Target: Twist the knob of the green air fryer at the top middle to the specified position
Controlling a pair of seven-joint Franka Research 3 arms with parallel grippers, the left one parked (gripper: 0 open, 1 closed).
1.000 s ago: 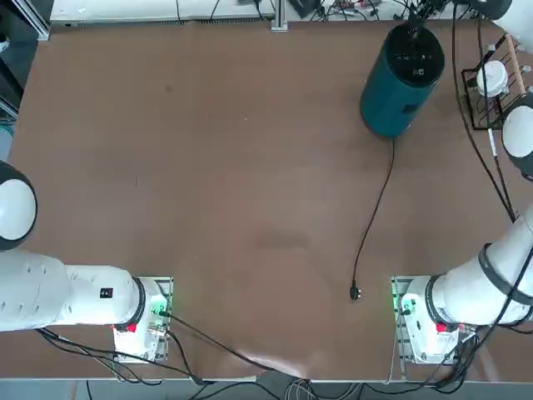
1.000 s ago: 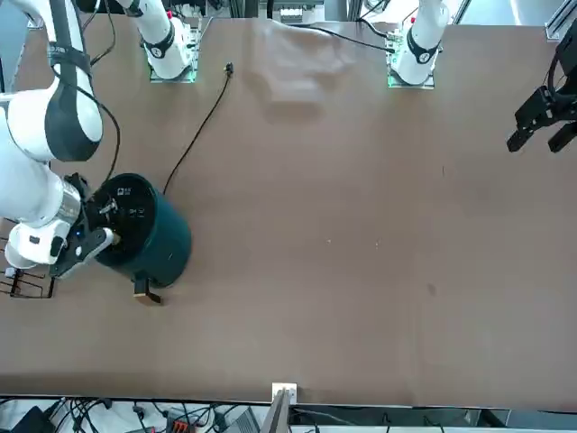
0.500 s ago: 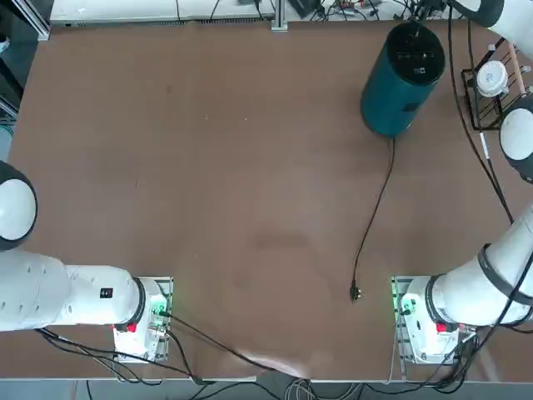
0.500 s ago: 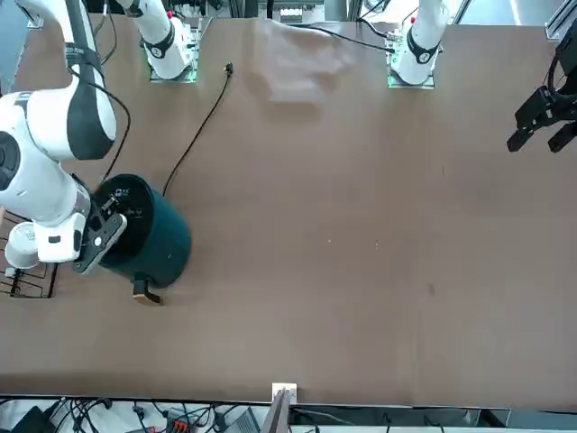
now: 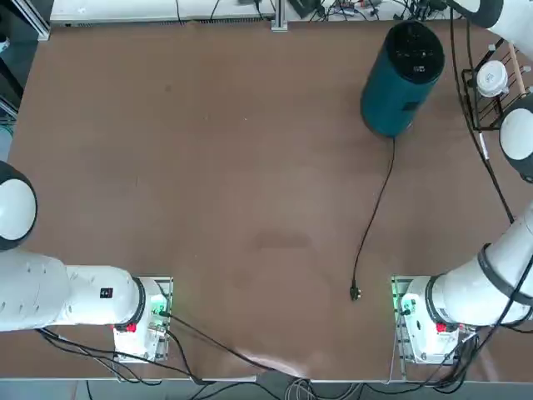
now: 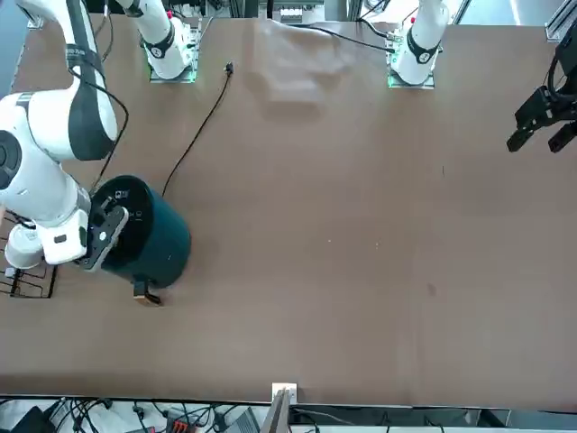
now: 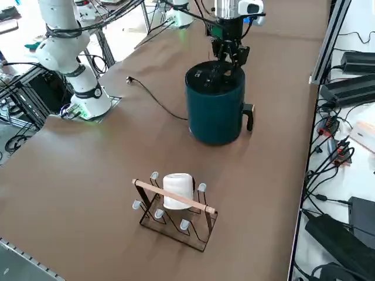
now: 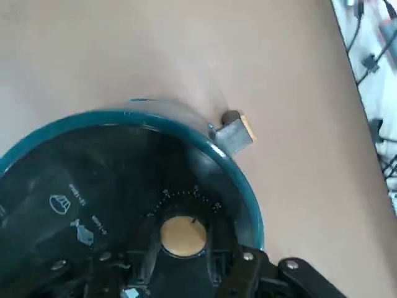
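A tall green air fryer point(image 5: 400, 75) stands upright at the far edge of the brown table point(image 5: 208, 167), right of centre from the robot's side, with its thin black power cord point(image 5: 375, 208) trailing back across the table toward the right arm's base. The right gripper point(image 7: 229, 55) hangs just above the rim of the fryer's black top, fingers closed, and in the wrist view the small yellowish-gold knob point(image 8: 183, 236) sits between them, gripped from both sides. A brown wire rack point(image 7: 176, 213) holding a white cup point(image 7: 177, 190) stands near the fryer on the robot's right.
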